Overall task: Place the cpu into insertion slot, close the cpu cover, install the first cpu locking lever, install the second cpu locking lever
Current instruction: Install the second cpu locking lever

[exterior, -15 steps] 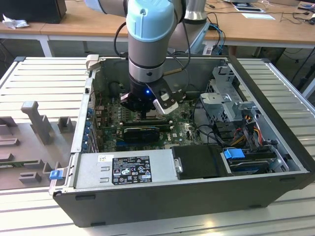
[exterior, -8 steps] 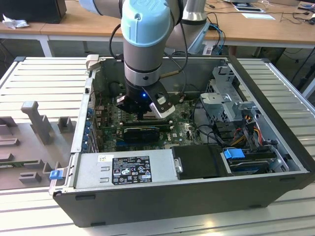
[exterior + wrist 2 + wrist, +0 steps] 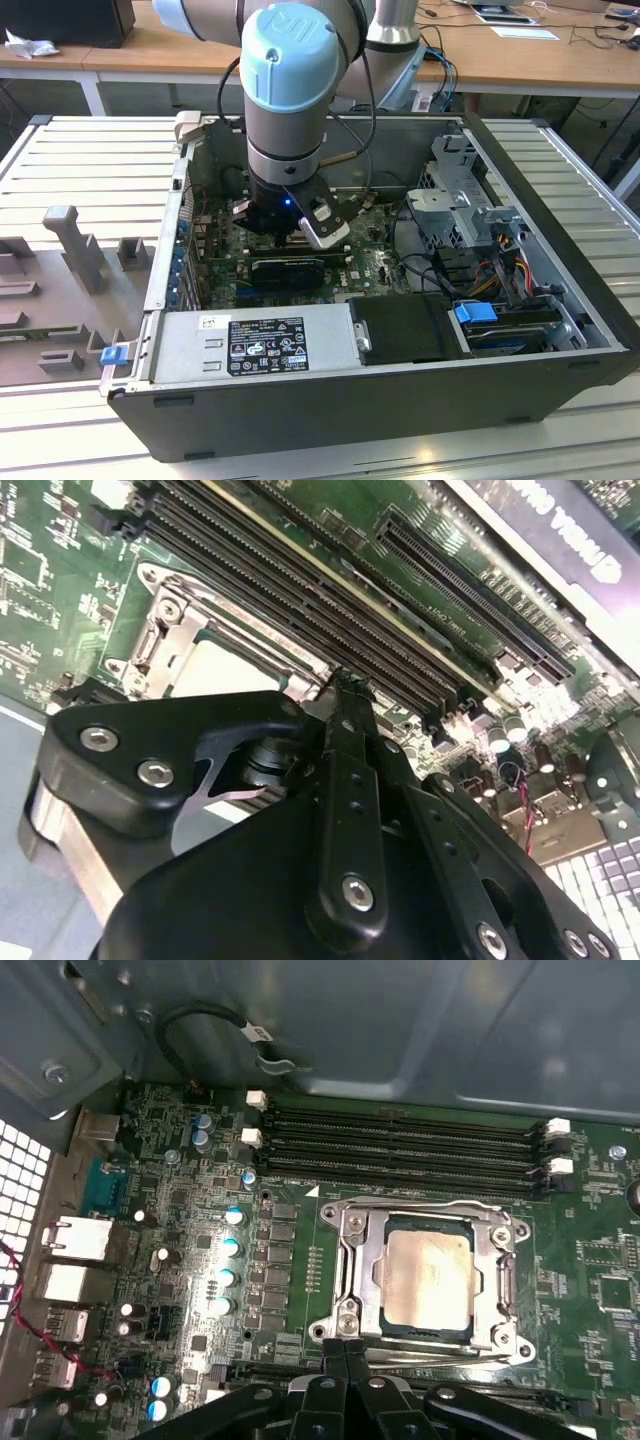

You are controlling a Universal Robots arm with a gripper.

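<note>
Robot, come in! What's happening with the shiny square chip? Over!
Black gripper shut, empty, at the socket's edge. Pale silver square cpu seated in the silver-rimmed insertion slot, thin silver metal cpu cover closed over it. Nothing in the way. Over.

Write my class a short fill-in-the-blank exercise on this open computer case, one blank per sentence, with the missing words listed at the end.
1. The cpu with its pale metal top lies inside the insertion ____.
2. The cpu cover is a silver frame with a large ____ through which the chip shows.
3. The motherboard around the socket is coloured ____.
4. The gripper has its fingers ____ together beside the socket's edge.

Missing words: slot; window; green; shut
</note>
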